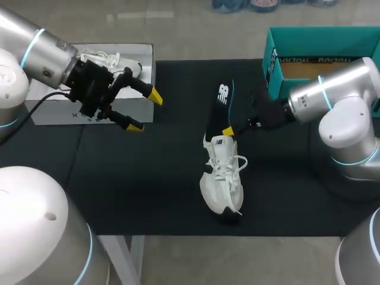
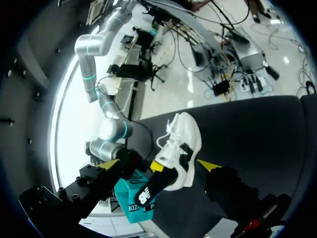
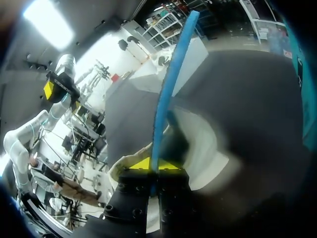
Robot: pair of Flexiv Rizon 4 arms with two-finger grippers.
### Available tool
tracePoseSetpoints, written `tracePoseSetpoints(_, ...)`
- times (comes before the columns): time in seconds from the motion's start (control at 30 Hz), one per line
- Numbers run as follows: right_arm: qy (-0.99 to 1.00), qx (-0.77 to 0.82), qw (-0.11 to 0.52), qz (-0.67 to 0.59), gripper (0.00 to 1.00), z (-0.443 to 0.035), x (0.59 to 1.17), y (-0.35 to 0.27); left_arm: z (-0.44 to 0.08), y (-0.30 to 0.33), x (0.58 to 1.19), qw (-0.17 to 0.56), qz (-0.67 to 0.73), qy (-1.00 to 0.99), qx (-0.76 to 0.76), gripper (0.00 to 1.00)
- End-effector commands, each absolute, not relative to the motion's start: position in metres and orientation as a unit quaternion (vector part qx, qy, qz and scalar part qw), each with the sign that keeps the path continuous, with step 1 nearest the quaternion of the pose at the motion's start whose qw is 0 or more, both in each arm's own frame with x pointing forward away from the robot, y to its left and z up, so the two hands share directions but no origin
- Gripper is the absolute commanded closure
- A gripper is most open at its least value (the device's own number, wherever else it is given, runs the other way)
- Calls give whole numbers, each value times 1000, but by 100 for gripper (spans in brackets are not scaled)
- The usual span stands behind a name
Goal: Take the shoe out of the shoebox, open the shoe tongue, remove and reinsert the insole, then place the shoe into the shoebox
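A white laced shoe [image 1: 222, 178] lies on the black mat [image 1: 148, 178], toe toward the front edge. Its black insole [image 1: 220, 107], blue along one edge, stands slanted up out of the heel opening. My right gripper [image 1: 228, 130] is shut on the insole's lower end, just above the heel. In the right wrist view the gripper [image 3: 156, 164] pinches the blue-edged insole [image 3: 171, 84], with the shoe [image 3: 208, 148] beneath it. My left gripper [image 1: 145, 111] hangs open and empty over the mat's left part. In the left wrist view the shoe [image 2: 182, 146] and insole [image 2: 151, 187] lie ahead of the spread fingers.
A teal shoebox [image 1: 309, 41] stands open at the back right, behind my right arm. At the back left a white box [image 1: 89, 110] holds another white shoe [image 1: 110, 59]. The teal shoebox [image 2: 131, 201] also shows in the left wrist view.
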State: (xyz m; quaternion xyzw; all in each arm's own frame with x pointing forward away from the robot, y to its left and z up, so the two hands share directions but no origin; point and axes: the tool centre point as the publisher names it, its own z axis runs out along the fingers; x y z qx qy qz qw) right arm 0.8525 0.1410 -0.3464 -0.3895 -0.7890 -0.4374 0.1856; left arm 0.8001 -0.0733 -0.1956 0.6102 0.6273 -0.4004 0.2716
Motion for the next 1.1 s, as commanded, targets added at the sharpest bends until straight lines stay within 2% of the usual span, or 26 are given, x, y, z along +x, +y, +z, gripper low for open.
tracePoseSetpoints(0.03, -796, -391, 184, -424, 100, -354, 852, 139, -195, -73, 800, 271, -400, 628, 611, 0)
tracePoseSetpoints(0.3, -819, -384, 179, -387, 100, -360, 842, 138, -195, -73, 800, 271, -400, 628, 611, 0)
tracePoseSetpoints(0.37, -817, -388, 173, -390, 55, -356, 843, 138, -195, -73, 800, 271, -400, 628, 611, 0)
tracePoseSetpoints(0.4, -817, -388, 169, -392, 38, -353, 844, 139, -195, -73, 800, 271, -400, 628, 611, 0)
tracePoseSetpoints(0.43, -818, -387, 165, -393, 14, -351, 845, 139, -195, -73, 800, 271, -400, 628, 611, 0)
tracePoseSetpoints(0.47, -817, -385, 163, -398, 0, -347, 847, 140, -195, -73, 800, 271, -400, 628, 611, 0)
tracePoseSetpoints(0.63, -816, -381, 148, -410, 0, -333, 857, 142, -195, -73, 800, 271, -400, 628, 611, 0)
tracePoseSetpoints(0.8, -816, -379, 142, -413, 5, -329, 867, 144, -195, -73, 800, 271, -400, 628, 611, 0)
tracePoseSetpoints(0.87, -816, -379, 139, -413, 11, -329, 871, 144, -195, -73, 800, 271, -400, 628, 611, 0)
tracePoseSetpoints(0.93, -817, -380, 137, -411, 13, -329, 875, 144, -195, -73, 800, 271, -400, 628, 611, 0)
tracePoseSetpoints(1.0, -817, -381, 136, -411, 21, -329, 879, 144, -195, -73, 800, 271, -400, 628, 611, 0)
tracePoseSetpoints(1.03, -817, -381, 135, -411, 52, -329, 881, 143, -195, -73, 800, 271, -400, 628, 611, 0)
tracePoseSetpoints(1.07, -817, -381, 135, -411, 65, -329, 883, 143, -195, -73, 800, 271, -400, 628, 611, 0)
tracePoseSetpoints(1.1, -817, -381, 134, -412, 100, -329, 884, 143, -195, -73, 800, 271, -400, 628, 611, 0)
